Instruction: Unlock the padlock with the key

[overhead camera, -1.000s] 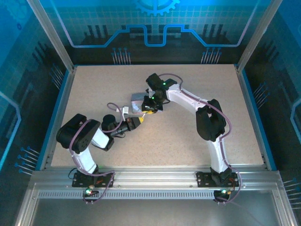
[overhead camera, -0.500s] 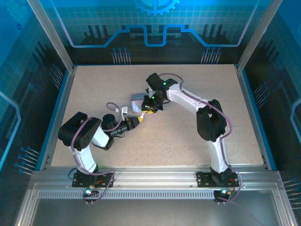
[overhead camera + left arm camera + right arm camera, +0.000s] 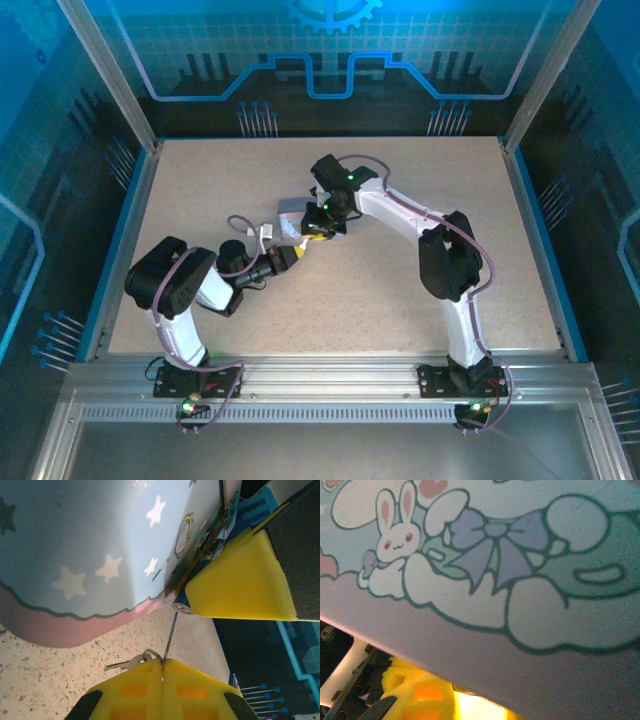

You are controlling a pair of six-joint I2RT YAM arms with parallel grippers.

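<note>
- Left wrist view: the left gripper (image 3: 162, 672) is clamped tight on the key (image 3: 170, 635). The thin blade runs edge-on up to the keyhole end of the padlock (image 3: 182, 605).
- The right gripper (image 3: 318, 228) is set narrow. One yellow pad (image 3: 240, 580) lies flat along the padlock, which sits against the pale blue tin (image 3: 90, 540). It appears to pinch the lock (second finger hidden).
- Judged done: key in hand, lock steadied, blade lined up with the keyhole.
- Judged left: seating the blade fully (depth cannot be told), the turn, and freeing the shackle.
- A spare key on a ring (image 3: 131, 663) dangles beside the left pads.
- Surface: speckled beige table (image 3: 400, 300), matte.
- Room: aluminium frame (image 3: 110, 75) with blue-lit printed panels around it.
</note>
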